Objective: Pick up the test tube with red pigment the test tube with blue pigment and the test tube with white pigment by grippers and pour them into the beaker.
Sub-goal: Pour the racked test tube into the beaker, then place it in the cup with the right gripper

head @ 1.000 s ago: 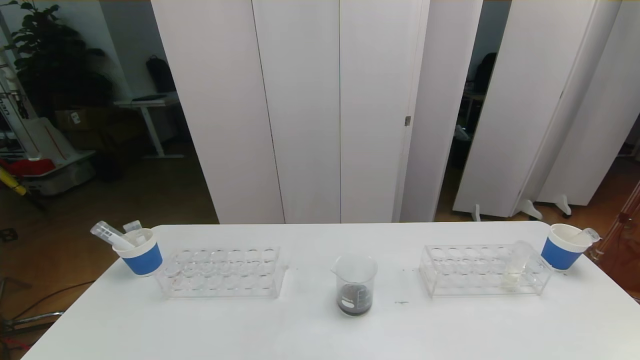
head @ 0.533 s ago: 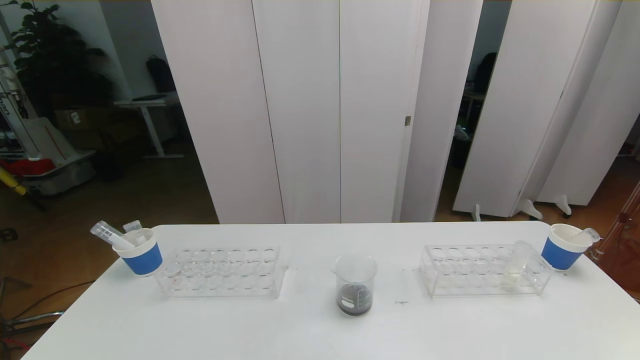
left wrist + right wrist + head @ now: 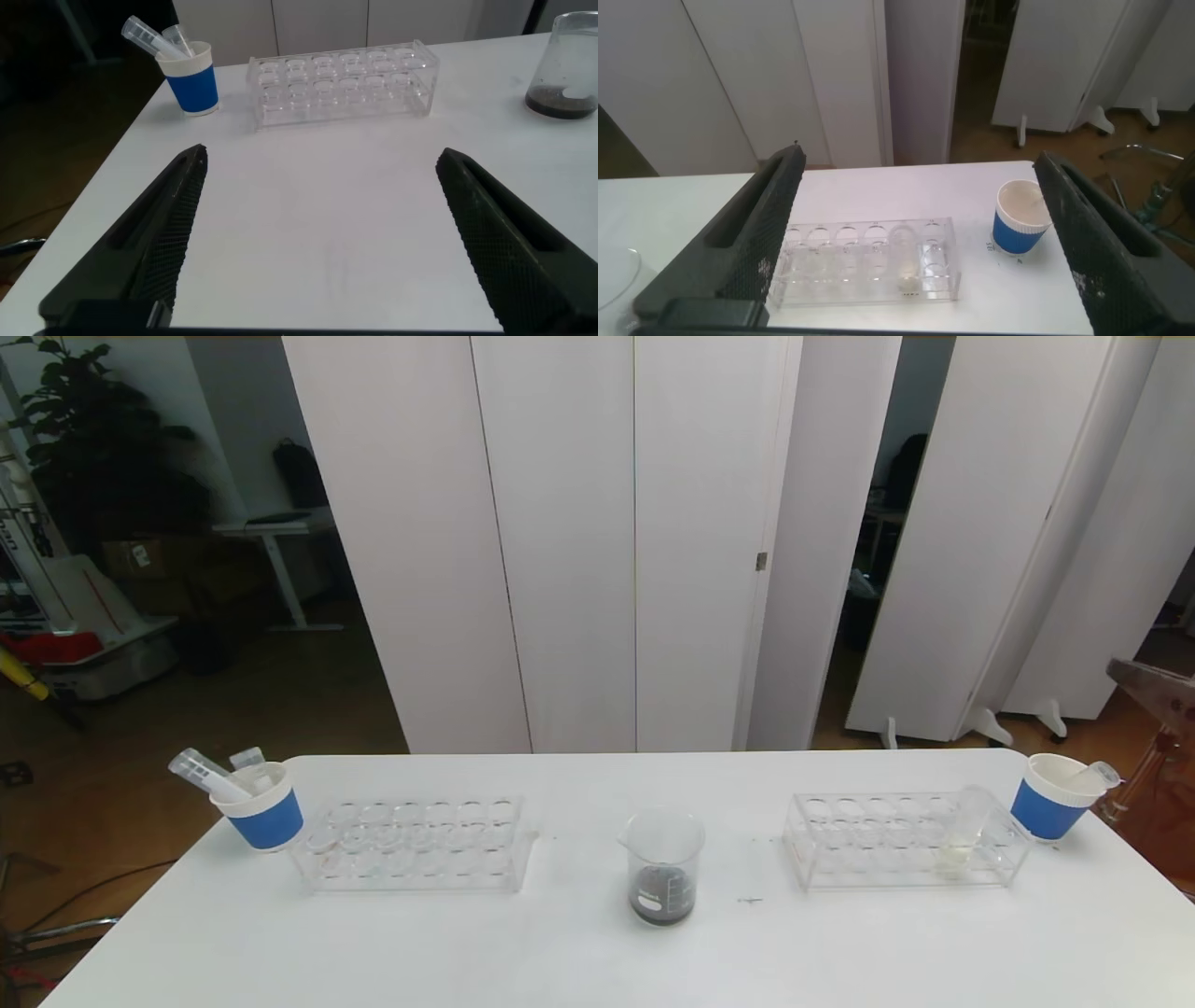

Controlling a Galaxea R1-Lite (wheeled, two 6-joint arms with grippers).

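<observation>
Right gripper (image 3: 915,233) hovers, jaws wide and empty, ahead of them a white-pigment test tube (image 3: 905,254) standing in its rack (image 3: 831,271). Left gripper (image 3: 322,233) likewise gapes, beaker (image 3: 566,65) beyond. Next, likely descend onto the tube.

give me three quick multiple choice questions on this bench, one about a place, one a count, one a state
1. Where does the beaker stand?
A. between the two racks
B. inside the left rack
C. at the table's right edge

2. How many blue-sleeved cups are on the table?
A. one
B. two
C. four

3. How is the left claw?
A. shut on a tube
B. open, holding nothing
C. shut on the beaker

Answers: 1 A, the left rack and right rack flank it. 2 B, left cup and right cup. 3 B, fingers spread over bare table.
</observation>
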